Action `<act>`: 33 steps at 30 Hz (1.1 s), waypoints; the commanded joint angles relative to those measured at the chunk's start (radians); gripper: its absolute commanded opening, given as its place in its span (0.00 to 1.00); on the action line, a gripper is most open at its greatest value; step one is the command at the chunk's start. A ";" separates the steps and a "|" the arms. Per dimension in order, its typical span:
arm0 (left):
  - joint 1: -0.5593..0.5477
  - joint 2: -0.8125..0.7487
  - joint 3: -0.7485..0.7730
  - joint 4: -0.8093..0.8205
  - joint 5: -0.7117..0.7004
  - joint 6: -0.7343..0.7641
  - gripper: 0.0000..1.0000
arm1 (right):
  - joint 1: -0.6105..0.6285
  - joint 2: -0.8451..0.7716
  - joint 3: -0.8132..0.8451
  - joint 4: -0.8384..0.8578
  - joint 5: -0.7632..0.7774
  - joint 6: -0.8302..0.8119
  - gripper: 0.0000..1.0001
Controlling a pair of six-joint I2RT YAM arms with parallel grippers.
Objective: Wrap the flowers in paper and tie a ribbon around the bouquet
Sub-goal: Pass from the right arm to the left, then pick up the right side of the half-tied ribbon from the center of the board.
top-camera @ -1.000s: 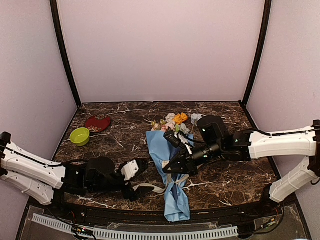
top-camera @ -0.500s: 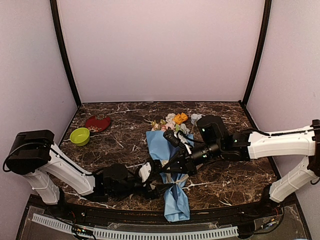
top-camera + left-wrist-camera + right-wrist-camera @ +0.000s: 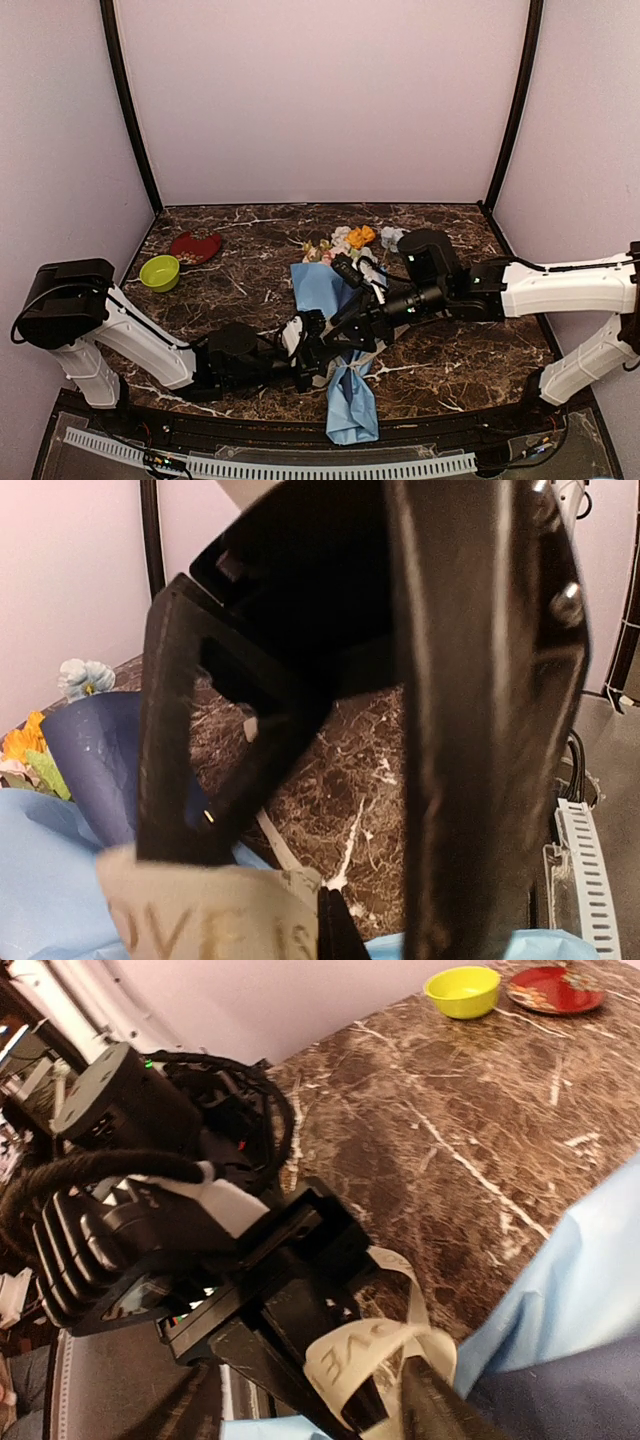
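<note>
The bouquet lies on the table, its flowers (image 3: 355, 238) at the far end and its light-blue paper (image 3: 352, 405) cone running toward the front edge. The cream ribbon (image 3: 365, 1345), printed with letters, loops at the cone's middle. My left gripper (image 3: 318, 352) is shut on the ribbon (image 3: 200, 915), with its tips at the bottom of the left wrist view (image 3: 335, 930). My right gripper (image 3: 305, 1375) stands open around that loop and the left fingers, its own fingers apart. The paper's navy inner face (image 3: 95, 750) and a pale blue bloom (image 3: 85, 677) show beyond.
A lime-green bowl (image 3: 160, 272) and a dark red plate (image 3: 195, 247) sit at the back left of the marble table. Purple walls close in three sides. A white slotted rail (image 3: 280, 465) runs along the front edge.
My left arm swung in from the front left to the bouquet's middle, and its gripper shut on the ribbon. My right gripper, shut before, has opened.
</note>
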 commanded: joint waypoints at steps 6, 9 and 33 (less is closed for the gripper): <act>0.001 -0.009 0.037 -0.086 -0.010 0.033 0.00 | -0.182 -0.285 0.009 -0.329 0.901 0.233 1.00; -0.001 -0.014 0.051 -0.131 0.000 0.049 0.00 | -0.383 -0.313 0.010 -0.535 0.980 0.365 1.00; -0.006 -0.022 0.074 -0.193 0.006 0.097 0.00 | -0.645 0.033 -0.209 -0.295 0.561 0.269 0.29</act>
